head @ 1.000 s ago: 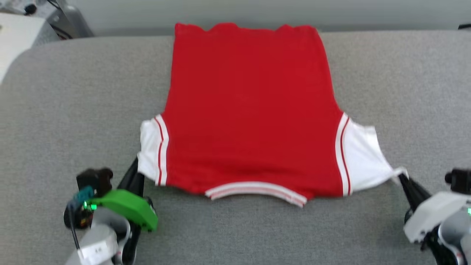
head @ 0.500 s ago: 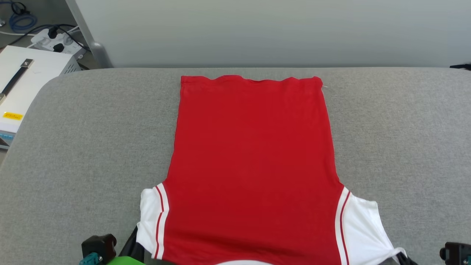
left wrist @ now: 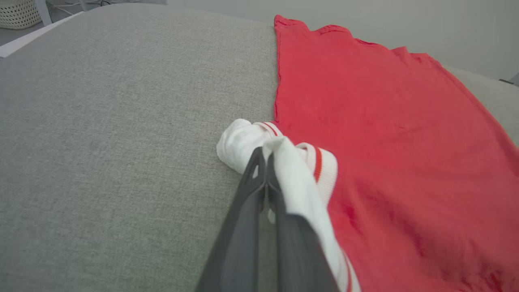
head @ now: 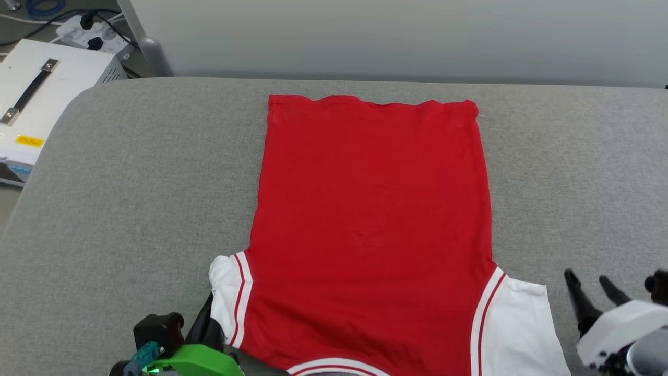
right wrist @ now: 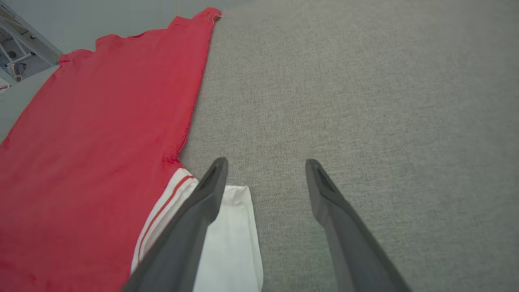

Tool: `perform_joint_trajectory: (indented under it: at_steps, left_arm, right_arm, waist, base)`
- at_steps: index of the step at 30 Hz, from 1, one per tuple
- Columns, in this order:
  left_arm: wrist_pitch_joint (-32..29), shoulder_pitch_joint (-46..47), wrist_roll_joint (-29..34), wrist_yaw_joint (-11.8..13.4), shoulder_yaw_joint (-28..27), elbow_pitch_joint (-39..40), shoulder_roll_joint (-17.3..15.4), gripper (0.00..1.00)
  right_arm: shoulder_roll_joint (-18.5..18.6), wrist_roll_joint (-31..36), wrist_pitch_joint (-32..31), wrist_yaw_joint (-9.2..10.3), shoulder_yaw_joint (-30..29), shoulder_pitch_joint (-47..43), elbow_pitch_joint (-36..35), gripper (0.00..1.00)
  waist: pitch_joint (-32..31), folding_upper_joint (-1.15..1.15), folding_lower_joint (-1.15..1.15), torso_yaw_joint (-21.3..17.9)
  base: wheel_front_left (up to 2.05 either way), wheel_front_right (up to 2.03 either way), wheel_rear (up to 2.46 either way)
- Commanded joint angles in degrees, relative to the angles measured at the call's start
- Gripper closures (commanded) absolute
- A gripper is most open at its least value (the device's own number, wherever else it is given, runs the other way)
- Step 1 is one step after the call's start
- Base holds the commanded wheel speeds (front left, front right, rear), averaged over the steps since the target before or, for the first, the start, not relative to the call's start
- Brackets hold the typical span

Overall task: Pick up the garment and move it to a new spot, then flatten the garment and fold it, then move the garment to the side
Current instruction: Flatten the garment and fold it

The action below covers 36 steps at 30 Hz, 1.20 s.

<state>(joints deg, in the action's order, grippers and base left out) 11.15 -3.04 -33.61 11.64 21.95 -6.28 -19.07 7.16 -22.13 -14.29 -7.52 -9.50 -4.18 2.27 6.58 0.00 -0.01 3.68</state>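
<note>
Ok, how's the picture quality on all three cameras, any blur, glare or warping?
Head view: even, soft light, no glare, shirt crisp. Left wrist view: shirt looks washed-out pink, the shut left hand soft up close, grey surface looks bowed, likely the wide lens. Right wrist view: open right hand slightly blurred, weave sharp.

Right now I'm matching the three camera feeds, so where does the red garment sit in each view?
Head view: the garment lies centre, spread flat, sleeves near the bottom edge.
Left wrist view: right half, its white sleeve pinched in the left gripper.
Right wrist view: left side, next to the open right gripper.
Shared landmark: the garment's wavy far hem, against the grey padded surface.
</note>
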Motion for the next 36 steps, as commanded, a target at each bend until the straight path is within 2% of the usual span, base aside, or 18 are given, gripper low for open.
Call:
perform_joint_trajectory:
  at_steps: [1, 5, 11, 16, 19, 20, 26, 32, 36]
  left_arm:
    - [0.72, 1.71, 0.92, 0.28, -0.01, 0.44, 0.48, 1.00]
    - [1.67, 4.21, 2.14, -0.08, 0.77, 1.18, 1.52, 1.00]
    - [2.73, 8.65, 4.27, -1.39, 2.60, 2.94, 3.53, 1.00]
    - [3.28, 12.03, 5.83, -2.79, 4.45, 4.26, 5.85, 1.00]
    - [3.54, 13.55, 6.50, -3.50, 5.02, 4.96, 7.33, 1.00]
    - [3.72, 15.18, 7.20, -4.73, 5.58, 5.25, 8.96, 1.00]
    - [3.82, 17.18, 8.71, -6.82, 5.93, 5.72, 11.31, 1.00]
    - [3.84, 17.74, 10.12, -8.65, 5.19, 5.90, 12.97, 1.00]
    - [3.84, 17.39, 10.84, -9.51, 4.47, 5.37, 13.70, 1.00]
  right_arm:
    - [1.11, 0.56, 0.71, 0.03, -0.19, 3.58, 0.53, 0.00]
    - [3.97, 0.15, 0.61, 0.03, 0.68, 14.14, 4.49, 0.00]
    - [9.99, -2.04, -2.63, 0.03, 3.75, 31.55, 16.76, 0.00]
    - [14.17, -2.63, -9.11, 0.03, 7.97, 44.82, 27.67, 0.00]
    - [15.47, -2.62, -12.35, 0.03, 9.54, 51.64, 32.75, 0.00]
    - [16.56, -2.05, -15.27, 0.03, 10.65, 57.76, 38.05, 0.00]
    - [17.79, -0.69, -18.32, 0.03, 12.01, 65.85, 45.77, 0.00]
    - [18.32, 0.76, -19.48, 0.03, 13.43, 69.25, 51.71, 0.00]
    - [17.62, 0.23, -28.73, 0.03, 14.31, 68.19, 58.63, 0.00]
  waist:
    - [1.58, 0.00, 0.01, 1.16]
    - [4.50, 0.00, 0.01, 2.88]
    - [9.70, 0.00, 0.01, 7.10]
    - [14.27, 0.00, 0.01, 11.26]
    - [16.90, 0.00, 0.01, 13.16]
    - [19.31, 0.00, 0.01, 15.22]
    - [22.96, 0.00, 0.01, 18.06]
    - [25.29, 0.00, 0.01, 19.41]
    - [25.40, 0.00, 0.01, 19.40]
  base:
    - [0.00, 0.00, 0.00]
    - [0.00, 0.00, 0.00]
    - [0.00, 0.00, 0.00]
    - [0.00, 0.00, 0.00]
    - [0.00, 0.00, 0.00]
    - [0.00, 0.00, 0.00]
    - [0.00, 0.00, 0.00]
    - [0.00, 0.00, 0.00]
    - [0.00, 0.00, 0.00]
